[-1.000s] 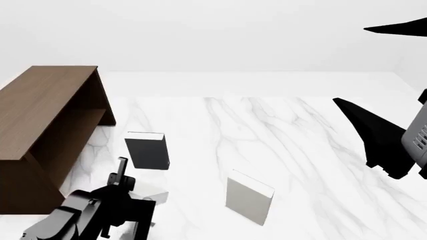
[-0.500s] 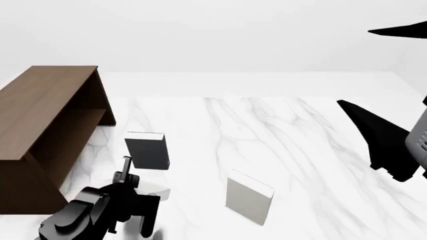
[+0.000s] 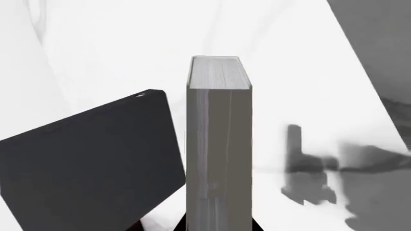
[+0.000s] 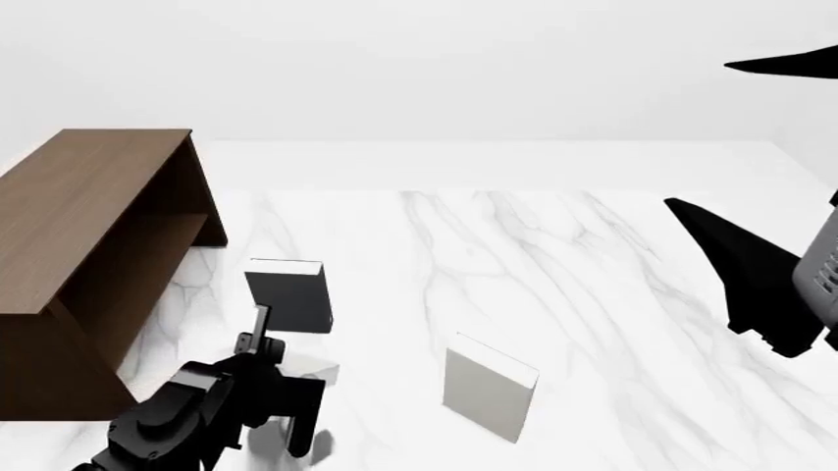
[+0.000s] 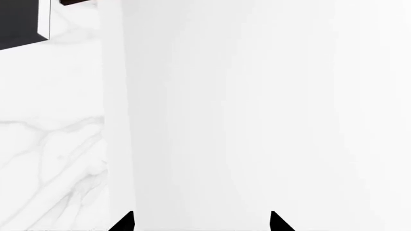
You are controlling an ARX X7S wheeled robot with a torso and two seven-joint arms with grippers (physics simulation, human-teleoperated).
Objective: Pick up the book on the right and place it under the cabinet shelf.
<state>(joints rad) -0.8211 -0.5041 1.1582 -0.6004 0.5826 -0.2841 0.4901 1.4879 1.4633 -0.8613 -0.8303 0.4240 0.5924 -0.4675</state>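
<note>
The marble table (image 4: pixel 550 255) carries a brown cabinet (image 4: pixel 78 245) at its left, with the cabinet shelf (image 4: pixel 164 245) inside. Near it stands a dark book (image 4: pixel 290 294). The book (image 4: pixel 488 386) stands apart, right of centre. The left gripper (image 3: pixel 220 226) clamps a grey book (image 3: pixel 218 144). The right gripper (image 5: pixel 200 224) spreads its tips wide, high at the right.

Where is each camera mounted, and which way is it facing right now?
Head: up high, facing forward and down over the white marble table, the brown wooden cabinet, the left arm and the right arm.
Left wrist: faces the upright pale grey book edge-on, between the black left fingertips.
Right wrist: faces the marble; the right fingertips are apart.
Shared: the dark charcoal book shows in all three.
</note>
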